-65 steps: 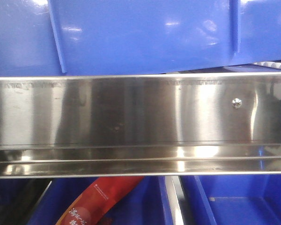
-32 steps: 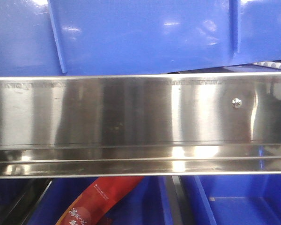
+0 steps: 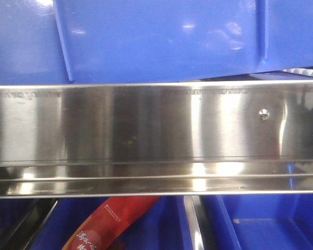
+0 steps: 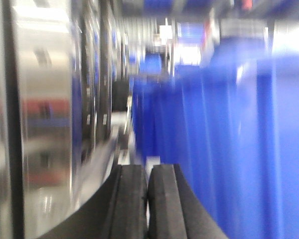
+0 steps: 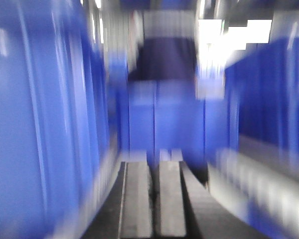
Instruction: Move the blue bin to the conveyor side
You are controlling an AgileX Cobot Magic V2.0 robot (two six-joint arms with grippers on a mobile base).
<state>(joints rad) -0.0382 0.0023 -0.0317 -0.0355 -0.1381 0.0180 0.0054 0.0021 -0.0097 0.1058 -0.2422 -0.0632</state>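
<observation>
- The blue bin (image 3: pixel 161 41) fills the top of the front view. Its glossy side wall carries two thin ribs, and its lower edge sits just behind the top of a stainless-steel rail (image 3: pixel 146 135).
- The rail runs straight across the frame from edge to edge, with a single screw (image 3: pixel 263 114) set into it towards the right.
- Below the rail a red packet (image 3: pixel 115 221) printed with Chinese characters lies tilted in a lower blue crate (image 3: pixel 271 224) area; a narrow metal strip (image 3: pixel 195 226) divides two of these crates.
- The left gripper (image 4: pixel 147 199) shows its black pads pressed flat together with nothing between them. A blurred blue ribbed wall (image 4: pixel 229 149) stands to one side and a shiny steel panel (image 4: pixel 40 99) to the other.
- The right gripper (image 5: pixel 154 204) is narrow — only a thin slit between the pads, and nothing in it. The blur hides whether they quite meet.
- Blue plastic walls flank that gripper on both sides — one close by (image 5: pixel 40 124), one further off (image 5: pixel 269 99). I cannot tell whether either belongs to the bin above the rail.
</observation>
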